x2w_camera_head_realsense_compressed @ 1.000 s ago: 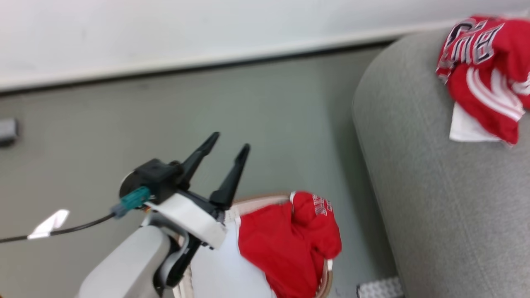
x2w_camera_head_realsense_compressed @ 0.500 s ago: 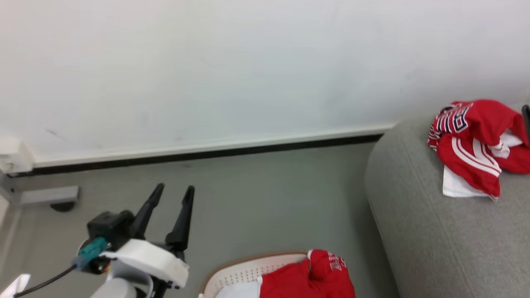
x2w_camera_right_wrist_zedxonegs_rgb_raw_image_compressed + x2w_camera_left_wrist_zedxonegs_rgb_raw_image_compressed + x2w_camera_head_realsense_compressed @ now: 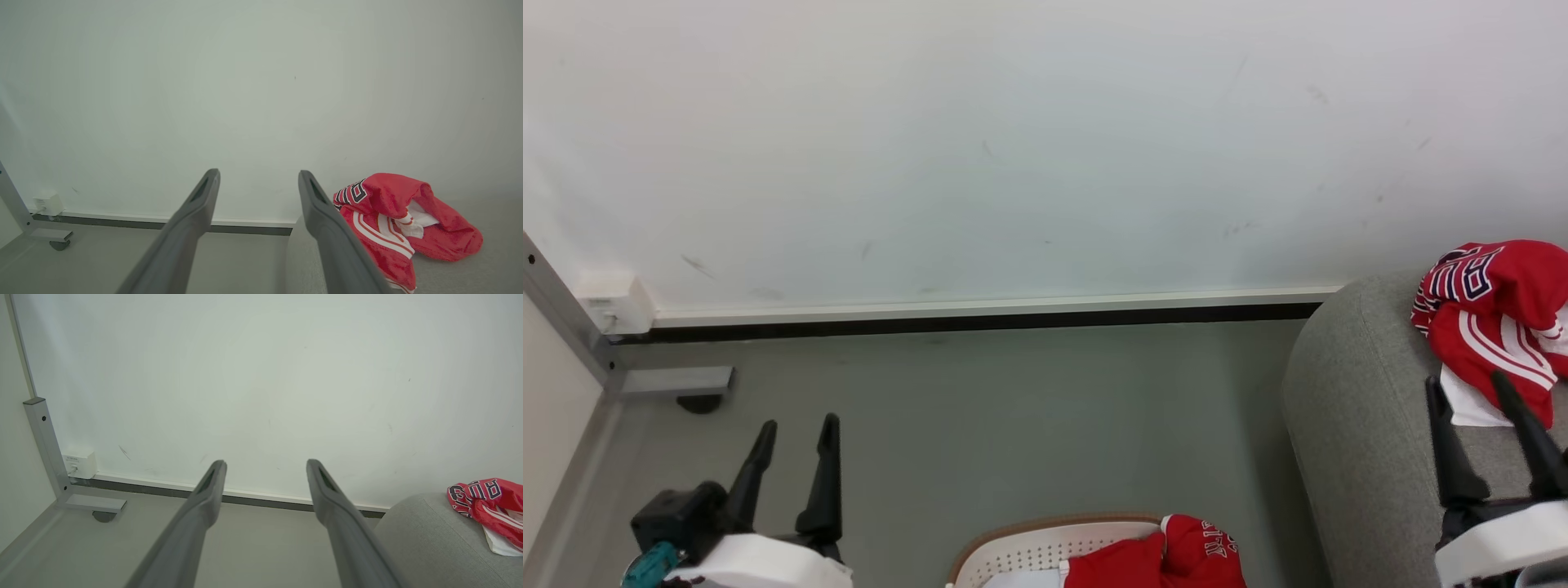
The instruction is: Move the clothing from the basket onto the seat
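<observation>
One piece of the clothing [image 3: 1499, 306], red with white stripes and dark lettering, lies crumpled on the grey seat [image 3: 1347, 408] at the right; it also shows as the clothing [image 3: 388, 216] and the clothing [image 3: 486, 502]. A second red piece [image 3: 1176, 559] hangs over the rim of the white basket [image 3: 1029, 551] at the bottom edge. My left gripper [image 3: 796, 429] stands open over the floor, left of the basket, holding nothing. Open and empty too, my right gripper [image 3: 1466, 384] hovers above the seat just in front of the garment there.
A white wall with a dark skirting strip runs across the back. A grey metal frame leg [image 3: 674, 382] with a caster stands at the left by a wall socket box [image 3: 613, 306]. Bare grey floor [image 3: 1013, 408] lies between basket, seat and wall.
The head camera has tilted up, so the basket sank to the bottom edge and the wall grew. My left gripper moved left, away from the basket. My right gripper came into view over the seat.
</observation>
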